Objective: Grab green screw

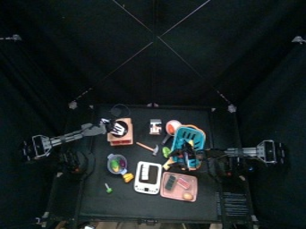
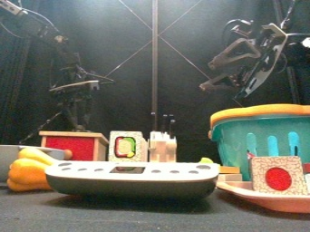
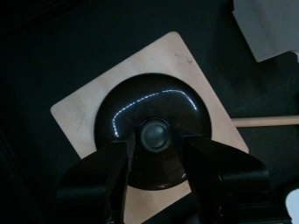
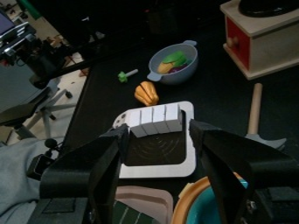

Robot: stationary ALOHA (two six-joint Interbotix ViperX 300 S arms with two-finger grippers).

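Note:
The green screw (image 4: 126, 75) is a tiny bright green piece lying on the black table beside the grey-blue bowl (image 4: 176, 61); from above the green screw (image 1: 110, 189) sits near the table's front left. My right gripper (image 4: 158, 140) hangs open to the right of the white rectangular device (image 4: 159, 129), some way short of the screw. In the top view the right gripper (image 1: 180, 157) is right of centre. My left gripper (image 3: 152, 144) is open over the wooden top of the red box (image 3: 176, 66), directly above the box's black round disc (image 3: 152, 118). Neither gripper holds anything.
A small yellow-orange piece (image 4: 147, 91) lies between the device and the bowl. A teal basket (image 1: 187, 138) and a pink tray (image 1: 181, 186) stand on the right. A wooden stick (image 4: 254, 109) lies near the red box (image 1: 120, 136). In the front view the white device (image 2: 133, 178) stands nearest.

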